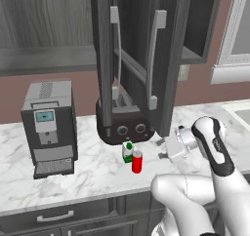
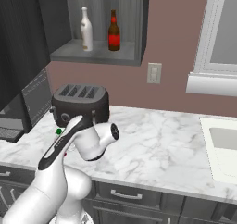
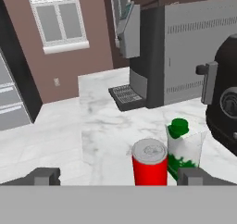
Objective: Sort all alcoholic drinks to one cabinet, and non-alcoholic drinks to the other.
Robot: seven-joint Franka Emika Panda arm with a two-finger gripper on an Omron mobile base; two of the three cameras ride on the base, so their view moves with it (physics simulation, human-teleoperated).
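The small red can (image 3: 149, 163) stands on the marble counter with the short green-and-white bottle (image 3: 183, 149) close at its side. My gripper (image 3: 119, 177) is open, its fingertips (image 3: 44, 176) wide apart. The can lies just ahead of it, right of the middle of the gap and untouched. From the left base the can (image 1: 137, 162) and the bottle (image 1: 128, 152) stand before the toaster, with my gripper (image 1: 164, 144) to their right. The pale tan bottle (image 2: 85, 28) and the brown beer bottle (image 2: 114, 31) stand upright in the open cabinet (image 2: 97, 52).
A dark toaster (image 1: 124, 125) sits just behind the two drinks, beneath two open cabinet doors (image 1: 161, 59). A coffee machine (image 1: 49, 127) stands to the left. A sink (image 2: 222, 149) lies at the counter's right end, below a window (image 2: 222, 28).
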